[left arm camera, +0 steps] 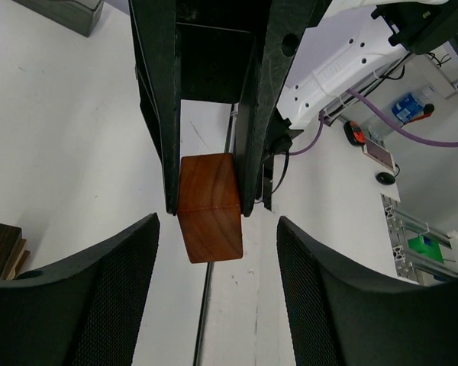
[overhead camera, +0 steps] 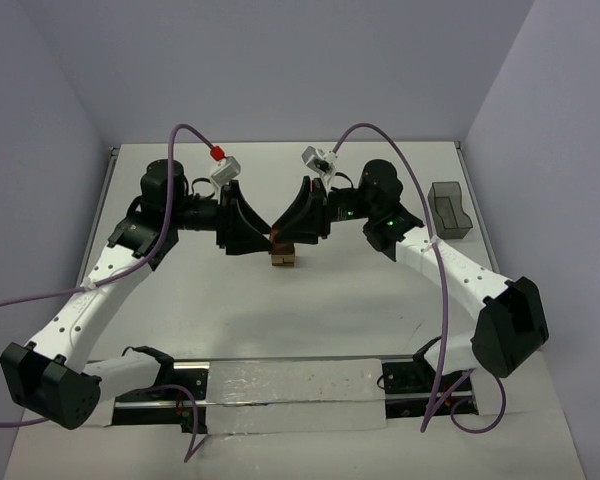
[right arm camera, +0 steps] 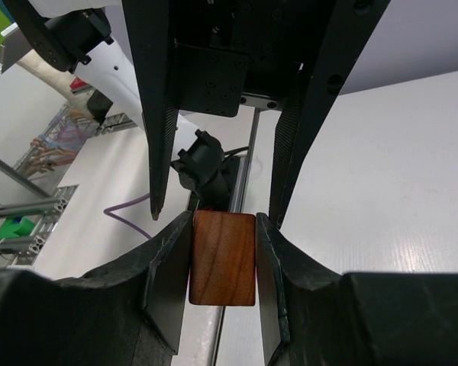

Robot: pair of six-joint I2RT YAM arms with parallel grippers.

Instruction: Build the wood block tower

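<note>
A reddish-brown wood block (right arm camera: 224, 258) is clamped between my right gripper's (right arm camera: 223, 263) two pads. The left wrist view shows the same block (left arm camera: 208, 206) end-on, sticking out of the right fingers toward my left gripper (left arm camera: 217, 290). That gripper stands open, its fingers wide on either side and touching nothing. From above, both grippers meet nose to nose at the table's middle, left gripper (overhead camera: 252, 228) and right gripper (overhead camera: 292, 222), with the block (overhead camera: 277, 236) between them. Just below sits the wood block tower (overhead camera: 283, 257), a small tan stack, also at the left wrist view's edge (left arm camera: 1, 248).
A small grey bin (overhead camera: 450, 210) stands at the right rear of the white table (overhead camera: 310, 320). Purple cables loop from both arms. An aluminium rail (overhead camera: 280, 375) with the arm bases runs along the near edge. Walls close the table on three sides.
</note>
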